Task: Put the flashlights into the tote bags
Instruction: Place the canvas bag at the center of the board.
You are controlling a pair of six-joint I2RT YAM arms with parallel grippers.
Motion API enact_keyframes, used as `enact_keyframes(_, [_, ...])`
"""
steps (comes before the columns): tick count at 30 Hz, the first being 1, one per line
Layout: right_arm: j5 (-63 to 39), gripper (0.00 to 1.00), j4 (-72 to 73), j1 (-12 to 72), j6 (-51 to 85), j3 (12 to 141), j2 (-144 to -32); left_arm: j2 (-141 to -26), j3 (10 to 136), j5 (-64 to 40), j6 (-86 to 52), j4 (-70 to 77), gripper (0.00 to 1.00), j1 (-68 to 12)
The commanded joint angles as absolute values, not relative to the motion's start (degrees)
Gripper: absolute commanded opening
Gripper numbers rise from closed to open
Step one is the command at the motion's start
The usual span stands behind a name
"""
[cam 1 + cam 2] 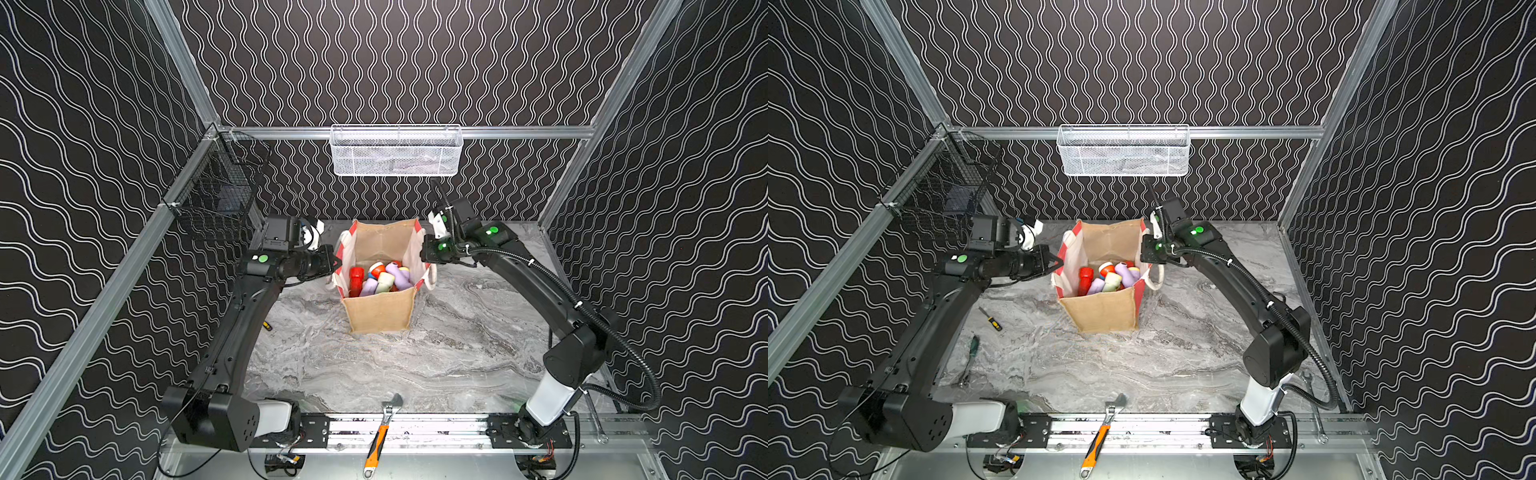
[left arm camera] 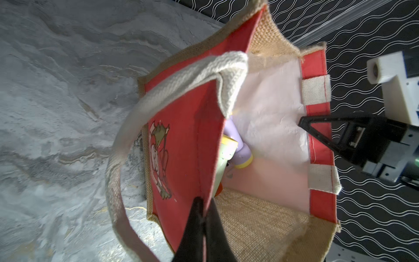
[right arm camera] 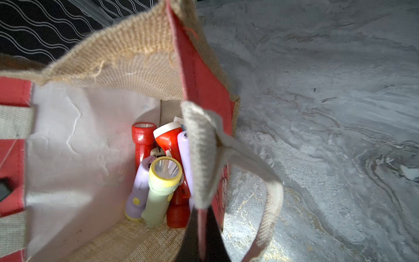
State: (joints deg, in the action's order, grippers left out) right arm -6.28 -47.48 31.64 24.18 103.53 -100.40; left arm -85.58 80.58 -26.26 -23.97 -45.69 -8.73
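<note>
Left pincer: the left pincer (image 2: pixel 205 204) is closed, its black fingers nipping the top rim of the bag's left red panel.
Right pincer: the right pincer (image 3: pixel 201 211) is closed the same way on the right red panel's rim, just beside a white woven handle.
Bag: the boxy tan burlap tote bag (image 1: pixel 380 311), with red side panels and pale lining, stands upright on the grey marbled table (image 1: pixel 415 374). Its mouth is spread between the two pincers.
Flashlights: the short chunky plastic flashlights (image 1: pixel 379 277), red, lilac with yellow rims and pale green, sit heaped on the bag's floor towards its near wall.
Direction: the heap lies below both pincers, right of the left one and left of the right one.
Long axis: most lean or stand heads up.
Nearer arm: neither clearly.
Outside the bag: no flashlight shows. An orange-handled adjustable wrench (image 1: pixel 380 436) lies at the near edge, and a small yellow-and-black screwdriver (image 1: pixel 992 322) at the left.
Judgement: loading looks finished; releasing both rims evenly should keep the bag upright.
</note>
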Motion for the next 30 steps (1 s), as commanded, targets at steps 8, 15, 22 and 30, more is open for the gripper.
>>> enact_keyframes(8, [-5.9,0.0,-42.4,27.8,22.4,98.3,-97.8,-91.8,82.0,-26.0,-28.1,-36.9,0.0,-15.9])
enact_keyframes(15, [-7.0,0.0,-38.5,25.6,23.2,94.5,-97.9,-94.6,80.7,-23.9,-28.8,-35.8,0.0,-16.3])
enact_keyframes(22, [-9.7,0.44,-36.4,24.5,23.5,93.5,-98.7,-96.2,81.6,-19.0,-28.0,-35.7,0.25,-16.3])
enact_keyframes(30, [-4.1,0.82,-34.2,21.2,23.4,92.7,-92.5,-98.3,96.3,-7.3,-22.2,-43.3,0.46,-14.6])
